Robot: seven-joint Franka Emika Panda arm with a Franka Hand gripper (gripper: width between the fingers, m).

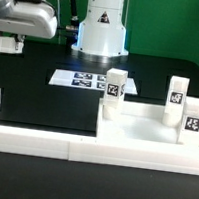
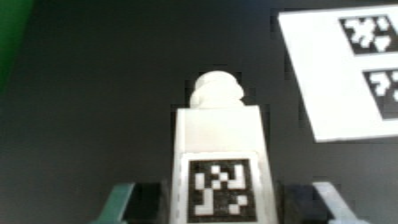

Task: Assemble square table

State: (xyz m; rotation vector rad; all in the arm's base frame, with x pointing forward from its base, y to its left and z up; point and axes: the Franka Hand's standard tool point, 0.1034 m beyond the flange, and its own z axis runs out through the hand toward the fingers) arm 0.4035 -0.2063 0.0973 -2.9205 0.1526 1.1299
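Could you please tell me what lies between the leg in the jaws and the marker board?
Nothing lies there. In the wrist view, only a strip of bare black table separates the leg from the marker board.

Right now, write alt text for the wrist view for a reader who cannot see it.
A white table leg with a rounded peg at its far end and a black-and-white tag on its face sits between the tool's two fingers above a black table. The corner of the marker board lies beside it.
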